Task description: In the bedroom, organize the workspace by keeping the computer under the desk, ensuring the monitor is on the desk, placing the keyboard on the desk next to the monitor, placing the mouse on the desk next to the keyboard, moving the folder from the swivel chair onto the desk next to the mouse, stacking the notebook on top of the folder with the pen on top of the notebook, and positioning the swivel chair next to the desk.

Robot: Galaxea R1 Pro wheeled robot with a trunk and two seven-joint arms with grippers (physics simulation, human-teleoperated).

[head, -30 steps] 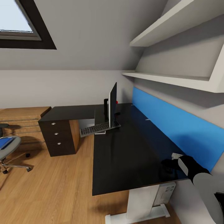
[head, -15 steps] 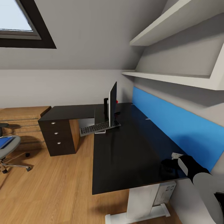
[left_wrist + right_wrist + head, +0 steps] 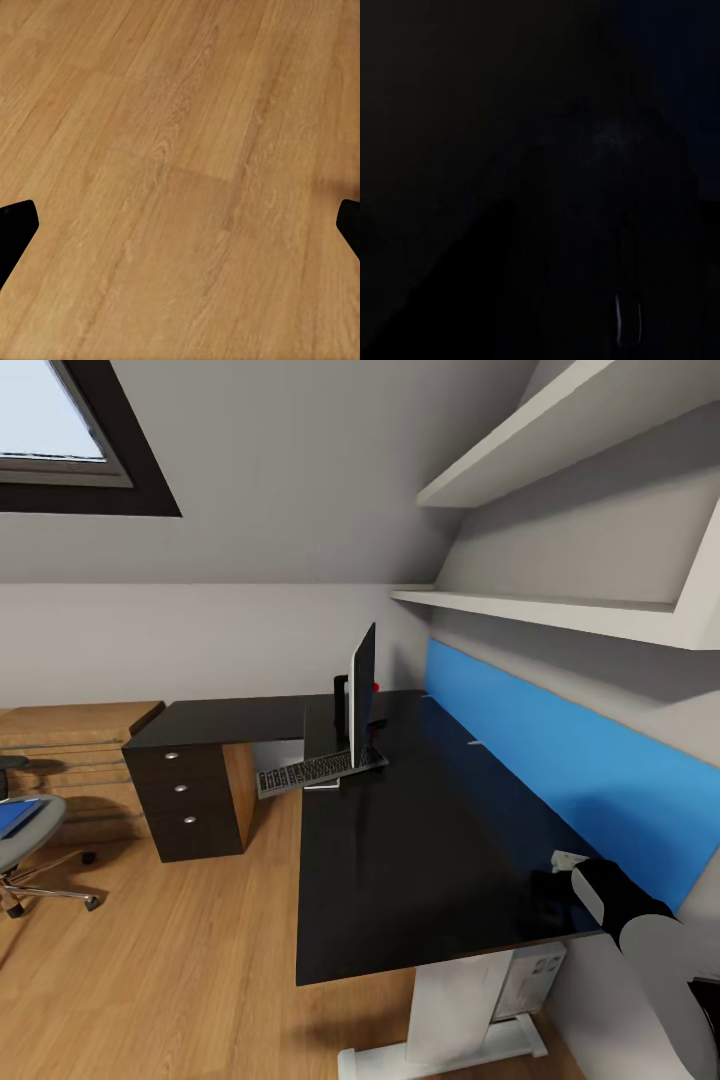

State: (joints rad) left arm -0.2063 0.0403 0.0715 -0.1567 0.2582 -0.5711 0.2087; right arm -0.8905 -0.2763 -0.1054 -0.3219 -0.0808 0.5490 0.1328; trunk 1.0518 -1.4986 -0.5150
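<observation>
Across the head view, from 10 o'clock to 5 o'clock, the desk (image 3: 430, 850) is spread as a long glossy black L, a drawer unit (image 3: 185, 800) with silver knobs being set under its far wing. At 9 o'clock the swivel chair (image 3: 25, 840) is cut by the frame edge, well apart from the desk, with the folder (image 3: 15, 818) lying blue on its seat. Near centre the monitor (image 3: 362, 695) is seen edge-on, upright on the desktop; at its foot the keyboard (image 3: 318, 770) is laid, overhanging the inner edge. At 4 o'clock the right gripper (image 3: 550, 884) is held over the desktop; its opening cannot be told. The left gripper (image 3: 180, 225) is spread wide over wooden floor (image 3: 180, 150), nothing held
</observation>
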